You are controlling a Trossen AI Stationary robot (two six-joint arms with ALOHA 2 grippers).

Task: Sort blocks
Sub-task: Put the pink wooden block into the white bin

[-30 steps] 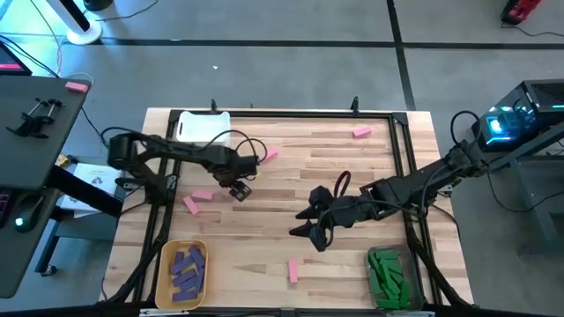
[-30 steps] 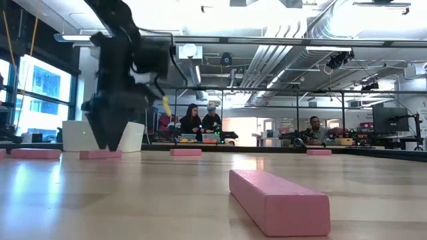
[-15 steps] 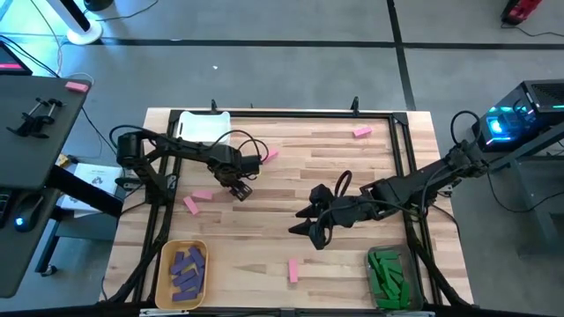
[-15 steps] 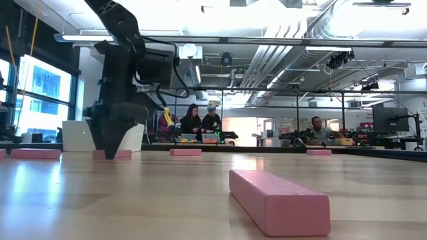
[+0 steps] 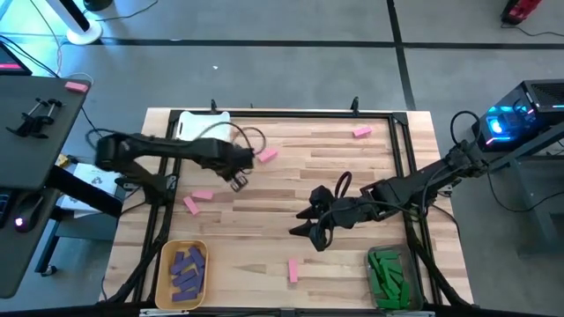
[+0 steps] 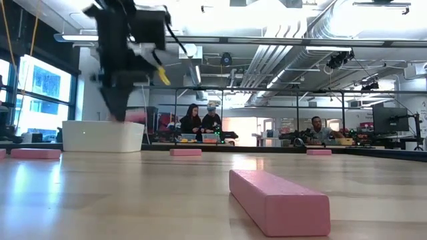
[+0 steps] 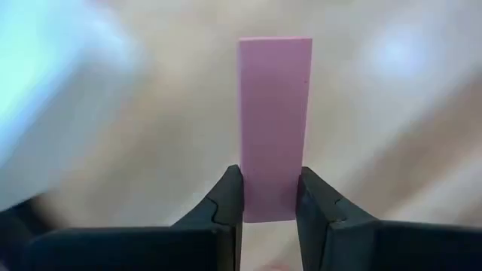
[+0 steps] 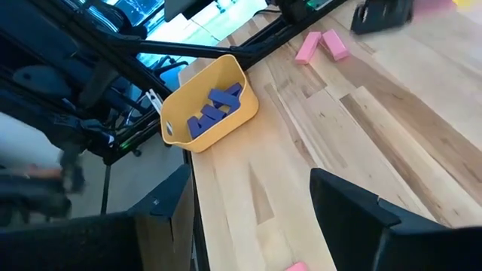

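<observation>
My left gripper (image 5: 238,180) hangs over the table's left half, shut on a pink block (image 7: 273,113). In the low view the block (image 6: 137,117) shows beside the gripper (image 6: 120,112), well above the tabletop. Other pink blocks lie flat on the wood: two (image 5: 196,201) by the left edge, one (image 5: 267,156) just right of the left arm, one (image 5: 361,132) at the far right, and one (image 5: 293,270) near the front. My right gripper (image 5: 307,233) hovers open over the table's middle with nothing between its fingers (image 8: 354,211). My left gripper pinches the pink block between its two fingers by the two long sides, close to one end (image 7: 271,202). The fingers come steeply from above and lie across the block's width. The rest of the block reaches out past them, and the block is lifted clear of the table.
A white bin (image 5: 203,126) stands at the far left. A yellow bin (image 5: 164,264) with purple blocks sits at the near left, and a clear bin (image 5: 388,254) with green blocks at the near right. A black frame runs along the table's edges. People sit far behind the table.
My left gripper has taken hold of a pink block that lay on the table under it. It has risen with the block and drifted slightly toward the far edge. The block is now lifted clear.
</observation>
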